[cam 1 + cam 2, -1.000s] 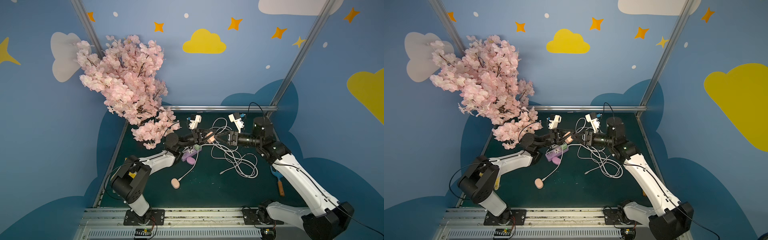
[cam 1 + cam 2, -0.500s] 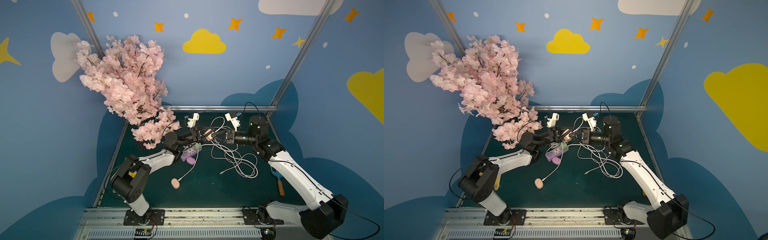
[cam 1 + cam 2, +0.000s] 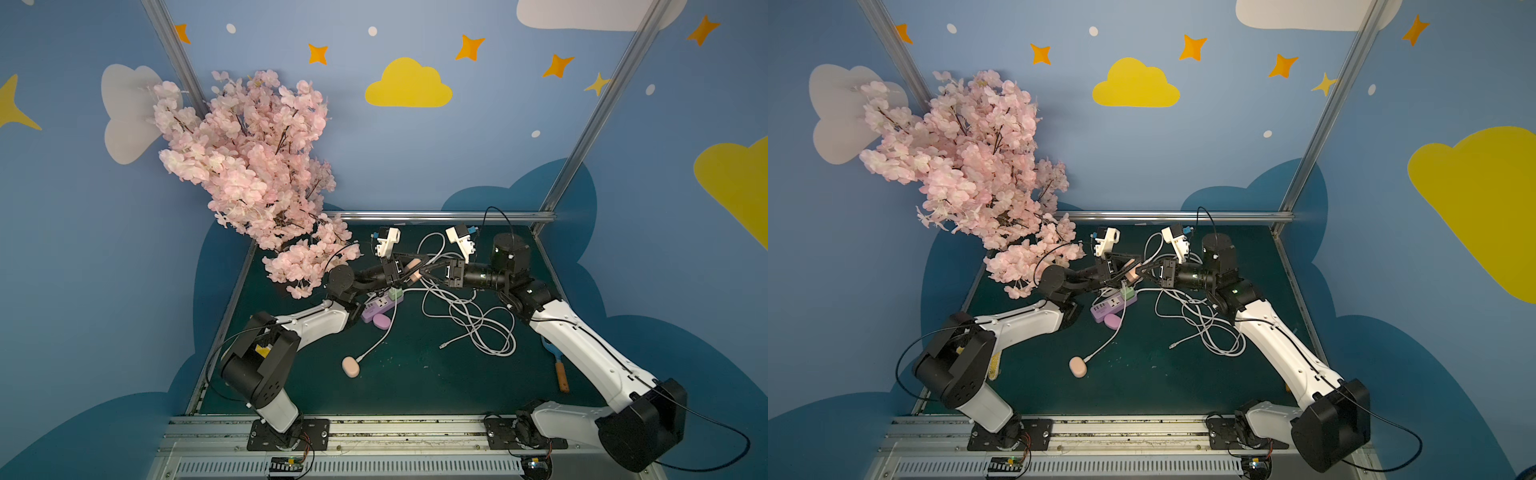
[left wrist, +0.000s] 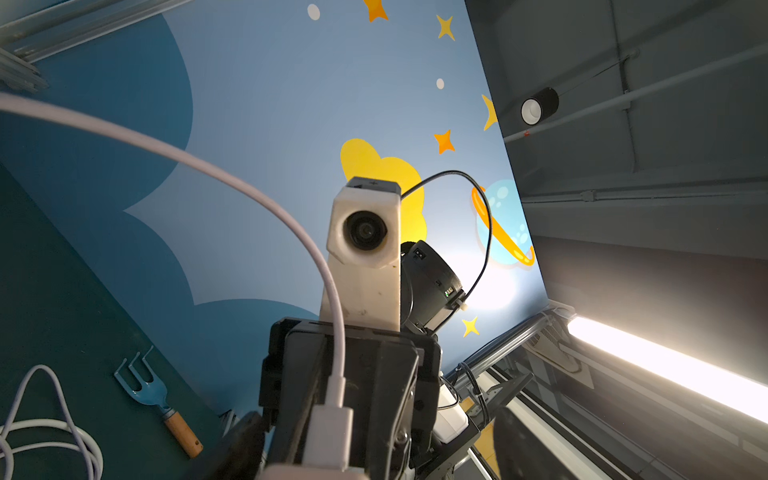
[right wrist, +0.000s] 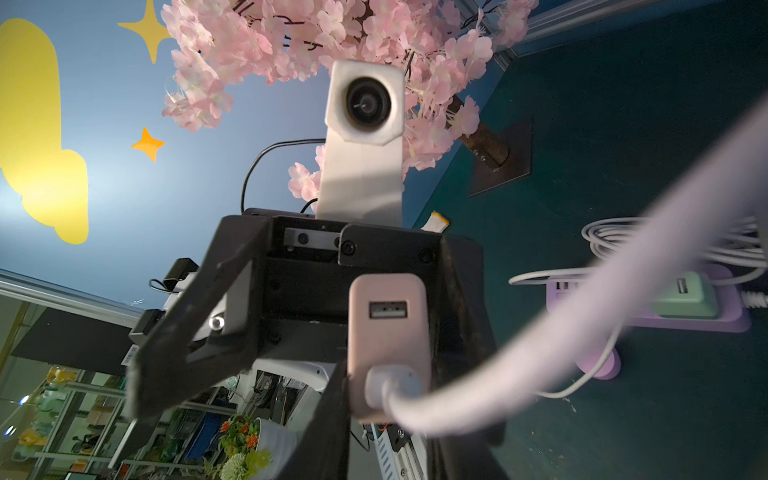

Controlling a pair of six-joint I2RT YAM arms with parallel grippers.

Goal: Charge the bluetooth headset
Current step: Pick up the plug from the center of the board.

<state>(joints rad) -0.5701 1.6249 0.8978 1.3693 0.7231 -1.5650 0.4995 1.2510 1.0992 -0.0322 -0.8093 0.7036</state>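
Note:
The pink oval bluetooth headset case (image 3: 350, 367) lies on the green table with a white cable running from it toward the power strip. Above the table's middle the two grippers meet tip to tip. My right gripper (image 3: 428, 272) is shut on the lower end of a pink USB adapter (image 5: 388, 316), which has a white cable plug (image 5: 384, 384) in it. My left gripper (image 3: 409, 268) stands open around the adapter, one finger (image 5: 187, 332) well clear of it. In the left wrist view the white plug (image 4: 328, 432) shows against the right gripper's body.
A purple power strip (image 3: 376, 306) with a green adapter (image 3: 395, 294) lies under the grippers, a purple oval (image 3: 381, 321) beside it. A tangle of white cable (image 3: 473, 324) lies right of centre. A blue garden fork (image 3: 559, 365) lies at the right edge. A pink blossom tree (image 3: 257, 166) overhangs the back left.
My right gripper came in toward the left one and closed on the pink adapter. My left gripper, shut on it before, has now opened wide.

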